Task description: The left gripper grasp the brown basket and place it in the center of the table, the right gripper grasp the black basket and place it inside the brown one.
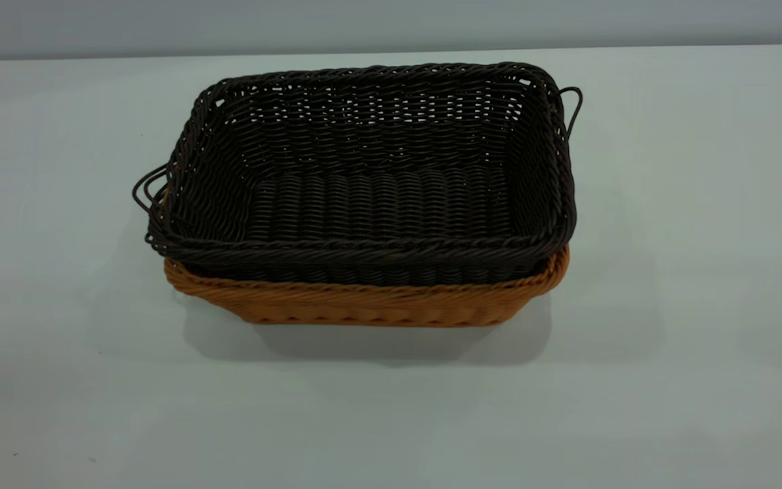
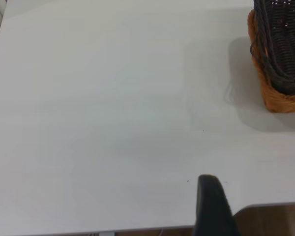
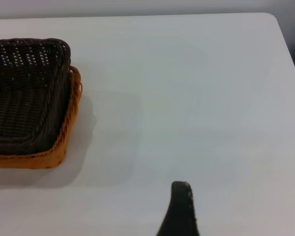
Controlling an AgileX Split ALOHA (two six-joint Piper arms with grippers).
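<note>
Exterior view shows you the big white table point(image 1: 690, 285). On it, near the middle, the black basket point(image 1: 377, 197) sits inside the brown basket point(image 1: 364, 302), with its rim sticking up above the brown rim. You see one finger of the left gripper point(image 2: 214, 206) and one of the right gripper point(image 3: 179, 211), both well apart from the baskets. You cannot tell if either is open.

Neither arm appears in the exterior view. In the left wrist view only one dark fingertip of the left gripper point(image 2: 214, 206) shows, held clear above the surface and touching nothing. In the right wrist view a single narrow black fingertip of the right gripper point(image 3: 179, 209) shows, likewise raised and empty.
</note>
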